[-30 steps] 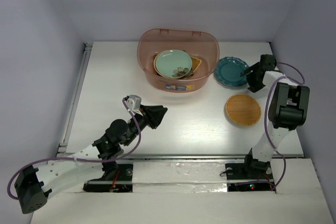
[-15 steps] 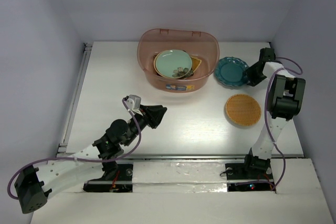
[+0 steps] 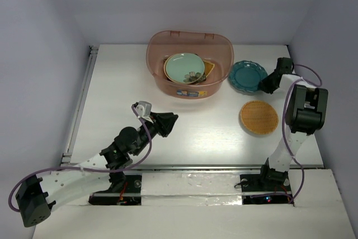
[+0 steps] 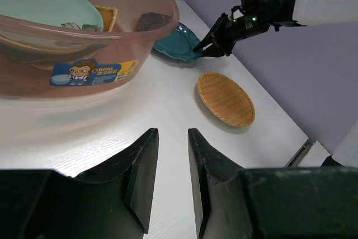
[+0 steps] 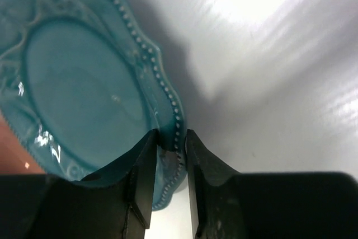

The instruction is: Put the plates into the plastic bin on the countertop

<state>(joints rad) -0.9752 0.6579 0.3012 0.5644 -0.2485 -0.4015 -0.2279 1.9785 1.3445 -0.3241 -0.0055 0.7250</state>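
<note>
Your right gripper has spent the last second closing on the teal scalloped plate. It now sits at the rim on the side facing away from the plastic bin. The wrist view shows the beaded edge caught between the two fingers, which are drawn in narrowly on it, so I judge the pinch is made.

The plate itself has hardly shifted. It rests on the countertop just to the right of the bin, and I cannot tell whether its gripped edge has come off the surface yet.

That leaves the lift and the carry leftward over the bin's wall still to do. A thin rim pinch may let the plate swing or slip as you raise it.

Your left gripper hangs in front of the bin, toward you, with its fingers a little apart and nothing between them.

The mint green plate lies inside the bin on top of other dishes. The woven round plate waits on the countertop, further right of the bin and nearer you.
</note>
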